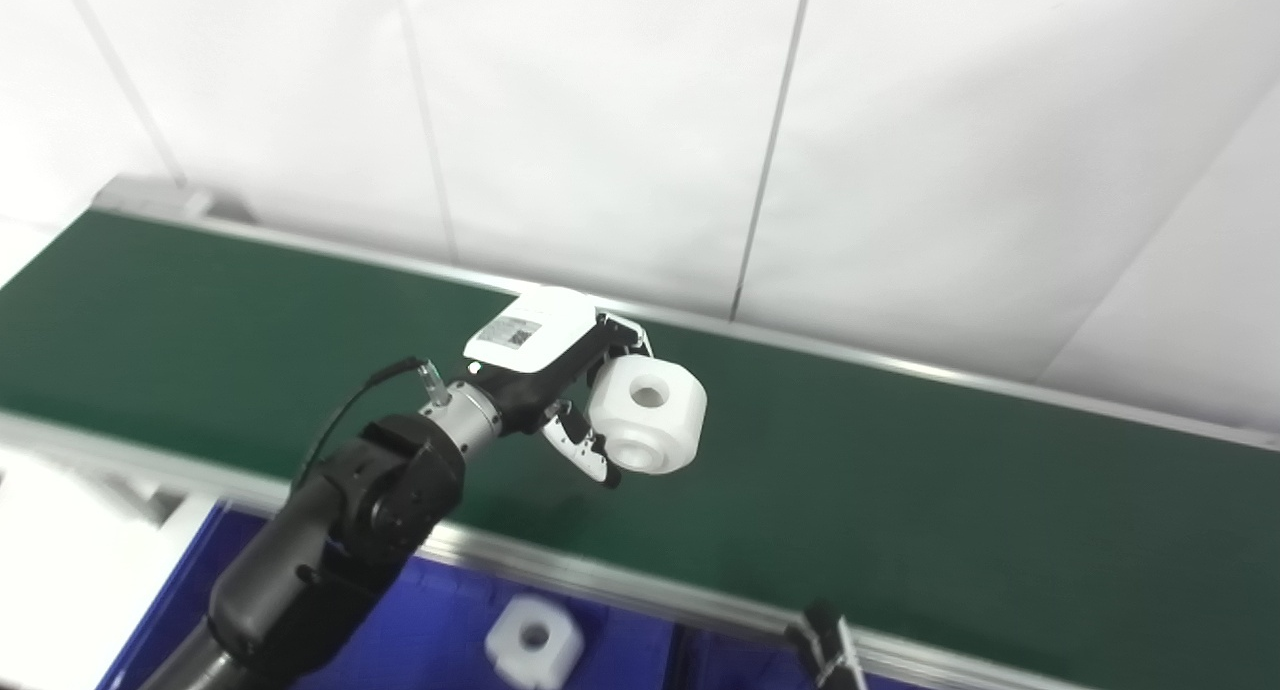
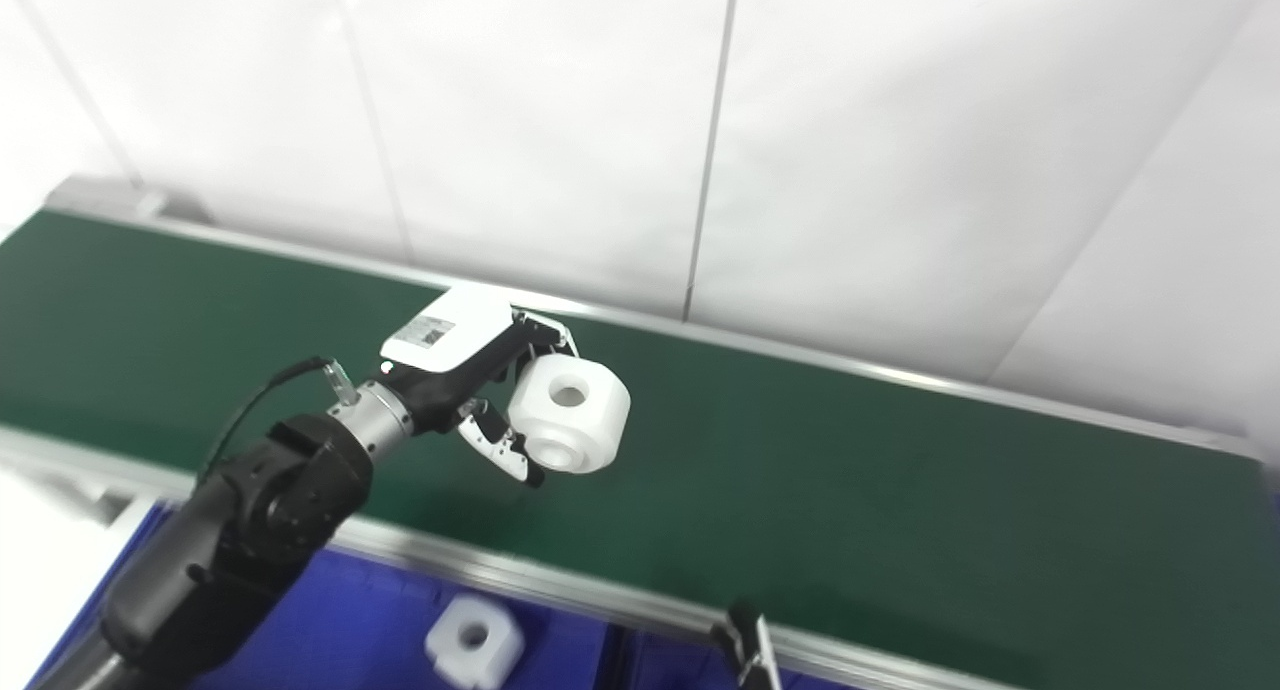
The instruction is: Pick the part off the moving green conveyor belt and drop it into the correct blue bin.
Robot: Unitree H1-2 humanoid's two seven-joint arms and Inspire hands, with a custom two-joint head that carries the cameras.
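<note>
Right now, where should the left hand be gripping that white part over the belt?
Grip the white part across its flat outer sides, coming from its left as the left hand does. The faceted block has round holes on top and front, so flat flanks likely hold better than hole edges.

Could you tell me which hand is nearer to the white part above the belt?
Left: the left hand holds the white part in its fingers. The right hand is down at the bottom edge of the view.

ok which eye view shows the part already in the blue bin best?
Left eye view: the white part in the bin shows almost whole, hole facing up, with blue bin floor around it. The right eye view shows the same part a little further left, at about the same height.
</note>
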